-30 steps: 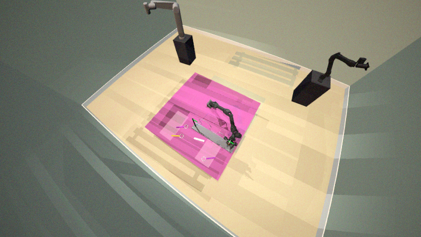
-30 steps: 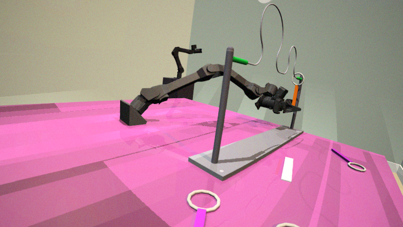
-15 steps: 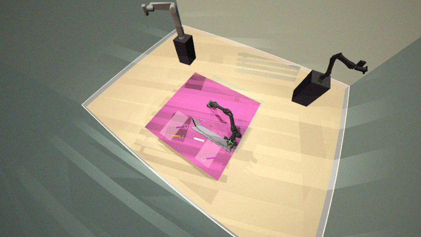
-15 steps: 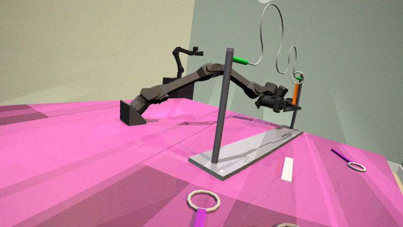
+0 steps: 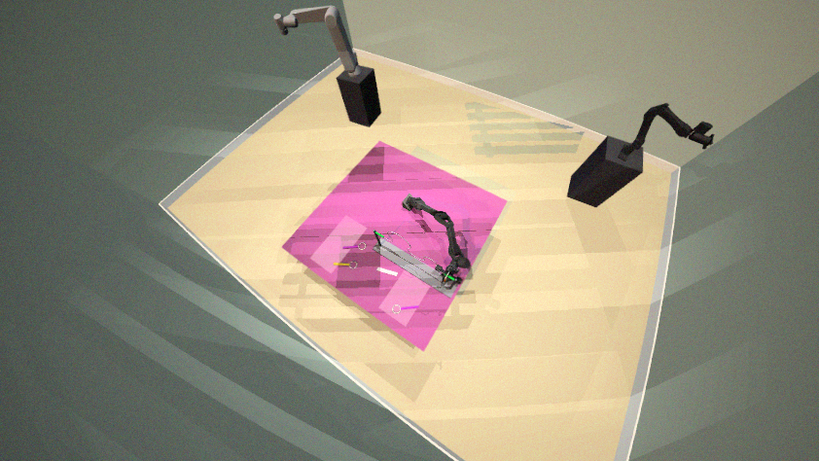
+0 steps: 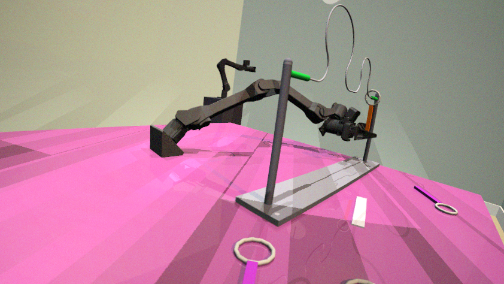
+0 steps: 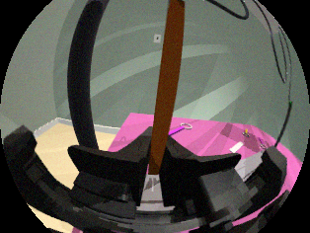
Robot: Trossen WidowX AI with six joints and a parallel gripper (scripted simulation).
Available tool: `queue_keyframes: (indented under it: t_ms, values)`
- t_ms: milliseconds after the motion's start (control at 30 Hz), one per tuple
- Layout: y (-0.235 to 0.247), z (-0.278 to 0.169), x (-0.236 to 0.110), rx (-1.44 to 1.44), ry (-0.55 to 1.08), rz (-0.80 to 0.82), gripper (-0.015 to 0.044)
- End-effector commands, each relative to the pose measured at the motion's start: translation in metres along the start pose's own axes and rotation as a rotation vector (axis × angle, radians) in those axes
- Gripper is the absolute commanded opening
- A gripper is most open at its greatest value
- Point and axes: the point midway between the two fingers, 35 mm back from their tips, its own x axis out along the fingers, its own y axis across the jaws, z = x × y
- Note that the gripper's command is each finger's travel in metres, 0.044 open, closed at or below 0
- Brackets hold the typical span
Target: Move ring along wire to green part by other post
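Observation:
The ring (image 6: pixel 372 97) hangs on the green wire part (image 6: pixel 375 97) next to the far post (image 6: pixel 369 141) (image 7: pixel 84 73). Its orange handle (image 6: pixel 369 118) (image 7: pixel 168 73) hangs straight down. My gripper (image 6: pixel 366 133) (image 7: pixel 154 129) (image 5: pixel 448 275) is shut on the lower end of the orange handle. The thin grey wire (image 6: pixel 340 42) (image 7: pixel 278 53) loops up and across to the other green part (image 6: pixel 300 75) at the near post (image 6: pixel 279 130). Both posts stand on a grey base plate (image 6: pixel 317 192) (image 5: pixel 409 265).
Spare rings with purple or yellow handles (image 6: pixel 254 251) (image 6: pixel 445 208) (image 5: pixel 354 246) (image 5: pixel 345 265) and a white strip (image 6: pixel 360 211) lie on the pink mat (image 6: pixel 105 211). Two other arms on black pedestals (image 5: pixel 359 94) (image 5: pixel 607 171) stand far off.

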Motion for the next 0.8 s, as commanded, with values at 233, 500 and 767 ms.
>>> queue_keyframes:
  t_ms: [233, 500, 767]
  values:
    - [-0.002, -0.001, 0.0, -0.001, 0.004, 0.002, -0.015]
    - [-0.01, -0.001, -0.011, -0.002, 0.092, 0.002, -0.015]
    - [-0.018, 0.002, -0.029, -0.005, 0.231, 0.001, -0.015]
